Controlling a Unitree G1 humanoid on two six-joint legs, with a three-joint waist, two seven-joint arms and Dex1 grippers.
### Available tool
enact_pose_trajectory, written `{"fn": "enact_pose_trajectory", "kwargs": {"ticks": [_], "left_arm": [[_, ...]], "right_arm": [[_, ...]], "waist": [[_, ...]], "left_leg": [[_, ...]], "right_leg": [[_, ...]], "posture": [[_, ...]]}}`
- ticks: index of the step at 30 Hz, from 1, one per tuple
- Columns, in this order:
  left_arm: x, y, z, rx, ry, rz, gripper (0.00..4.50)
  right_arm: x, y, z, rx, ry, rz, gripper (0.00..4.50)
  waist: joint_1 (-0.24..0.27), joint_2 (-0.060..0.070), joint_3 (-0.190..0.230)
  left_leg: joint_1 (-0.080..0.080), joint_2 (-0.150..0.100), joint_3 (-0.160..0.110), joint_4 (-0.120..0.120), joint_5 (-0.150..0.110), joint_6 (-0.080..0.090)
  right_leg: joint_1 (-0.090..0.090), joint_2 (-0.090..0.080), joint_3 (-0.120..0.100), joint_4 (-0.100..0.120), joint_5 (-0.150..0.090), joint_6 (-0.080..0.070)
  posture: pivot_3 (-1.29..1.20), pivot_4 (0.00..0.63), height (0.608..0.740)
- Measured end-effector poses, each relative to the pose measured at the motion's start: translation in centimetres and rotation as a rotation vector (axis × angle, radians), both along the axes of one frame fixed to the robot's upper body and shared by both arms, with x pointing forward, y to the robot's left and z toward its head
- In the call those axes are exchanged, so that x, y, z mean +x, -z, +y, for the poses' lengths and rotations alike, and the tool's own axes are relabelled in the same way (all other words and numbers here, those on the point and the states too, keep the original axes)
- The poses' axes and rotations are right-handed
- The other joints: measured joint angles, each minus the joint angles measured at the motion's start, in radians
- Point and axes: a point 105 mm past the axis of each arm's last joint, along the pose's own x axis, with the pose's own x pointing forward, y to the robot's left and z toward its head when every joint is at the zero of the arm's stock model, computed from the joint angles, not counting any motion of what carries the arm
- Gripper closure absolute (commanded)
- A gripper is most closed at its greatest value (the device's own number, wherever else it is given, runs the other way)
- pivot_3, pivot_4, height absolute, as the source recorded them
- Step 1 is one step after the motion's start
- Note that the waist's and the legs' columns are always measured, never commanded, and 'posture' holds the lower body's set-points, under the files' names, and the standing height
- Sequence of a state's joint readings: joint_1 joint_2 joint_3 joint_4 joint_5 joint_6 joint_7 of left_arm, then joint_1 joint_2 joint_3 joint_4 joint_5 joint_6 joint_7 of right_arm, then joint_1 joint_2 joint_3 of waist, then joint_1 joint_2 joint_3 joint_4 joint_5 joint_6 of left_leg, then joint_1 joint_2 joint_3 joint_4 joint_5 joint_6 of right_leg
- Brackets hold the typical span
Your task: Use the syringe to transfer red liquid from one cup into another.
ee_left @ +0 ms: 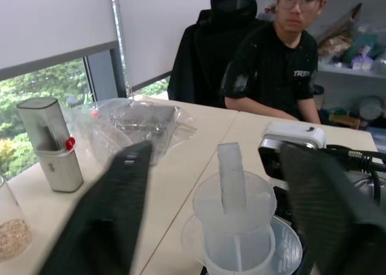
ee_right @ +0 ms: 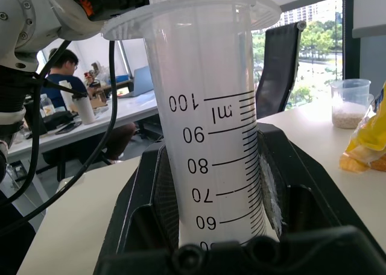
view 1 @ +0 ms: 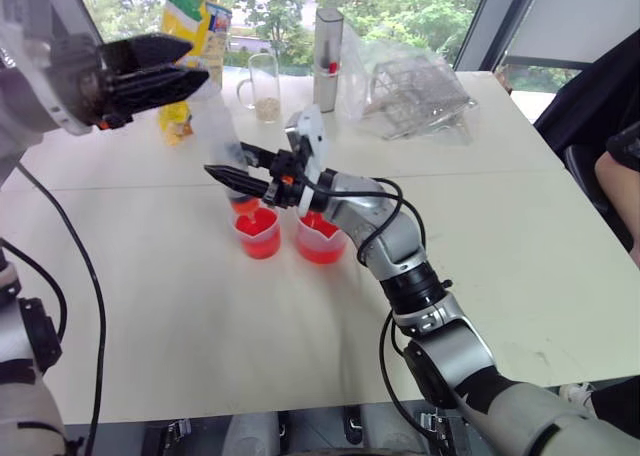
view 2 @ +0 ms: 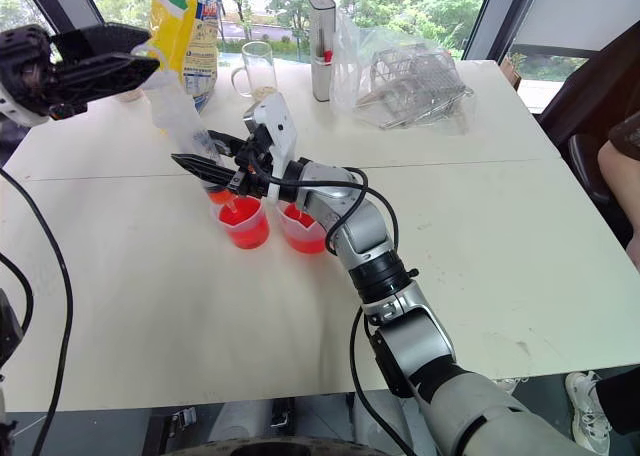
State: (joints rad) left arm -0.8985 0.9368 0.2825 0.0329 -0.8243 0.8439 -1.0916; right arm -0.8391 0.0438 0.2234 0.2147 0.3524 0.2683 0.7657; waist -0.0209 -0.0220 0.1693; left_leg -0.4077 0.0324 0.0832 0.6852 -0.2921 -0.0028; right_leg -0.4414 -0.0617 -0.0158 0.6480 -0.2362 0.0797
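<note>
The syringe [view 1: 222, 126] stands tilted over the table [view 1: 150, 306], its clear barrel empty in the upper part, with red showing at its lower end. That end dips at the smaller cup [view 1: 258, 238], which holds red liquid [view 1: 260, 224]. My right gripper [view 1: 232, 176] is shut on the barrel just above this cup. My left gripper [view 1: 198, 64] is up at the plunger head [ee_left: 232, 166], with a finger on either side and a gap to each. The wider spouted cup [view 1: 320, 244], also with red liquid, stands just right of the smaller one, partly behind my right wrist.
At the far side stand a tall metal canister [view 1: 327, 61], a handled glass mug [view 1: 265, 86] with grains in it, a yellow bag [view 1: 190, 21] and a clear bag holding a wire rack [view 1: 415, 91]. A person [view 1: 615, 166] sits at the table's right edge.
</note>
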Motion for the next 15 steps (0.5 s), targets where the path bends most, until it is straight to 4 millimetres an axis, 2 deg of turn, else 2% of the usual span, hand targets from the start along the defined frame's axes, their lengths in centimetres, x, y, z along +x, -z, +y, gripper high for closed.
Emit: {"fn": "enact_pose_trajectory", "kwargs": {"ticks": [2, 3, 15], "left_arm": [[0.0, 0.1, -0.1, -0.002, 0.012, 0.004, 4.11], [-0.1, 0.2, -0.2, -0.001, 0.025, 0.007, 4.45], [0.1, 1.1, -0.7, 0.053, 0.032, -0.017, 4.45]], "right_arm": [[0.0, 0.0, 0.0, -0.002, 0.005, -0.003, 3.08], [0.1, 0.0, 0.0, -0.003, 0.010, -0.002, 3.08], [0.3, 0.7, -0.1, -0.019, 0.025, 0.028, 3.08]], "waist": [[0.000, 0.000, 0.000], [0.000, 0.000, 0.000], [0.000, 0.000, 0.000]], "left_leg": [[0.000, 0.000, 0.000, 0.000, 0.000, 0.000], [0.000, 0.000, 0.000, 0.000, 0.000, 0.000], [0.000, 0.000, 0.000, 0.000, 0.000, 0.000]], "right_leg": [[0.000, 0.000, 0.000, 0.000, 0.000, 0.000], [0.000, 0.000, 0.000, 0.000, 0.000, 0.000], [0.000, 0.000, 0.000, 0.000, 0.000, 0.000]], "posture": [[0.00, 0.150, 0.740], [0.00, 0.150, 0.740], [0.00, 0.150, 0.740]]}}
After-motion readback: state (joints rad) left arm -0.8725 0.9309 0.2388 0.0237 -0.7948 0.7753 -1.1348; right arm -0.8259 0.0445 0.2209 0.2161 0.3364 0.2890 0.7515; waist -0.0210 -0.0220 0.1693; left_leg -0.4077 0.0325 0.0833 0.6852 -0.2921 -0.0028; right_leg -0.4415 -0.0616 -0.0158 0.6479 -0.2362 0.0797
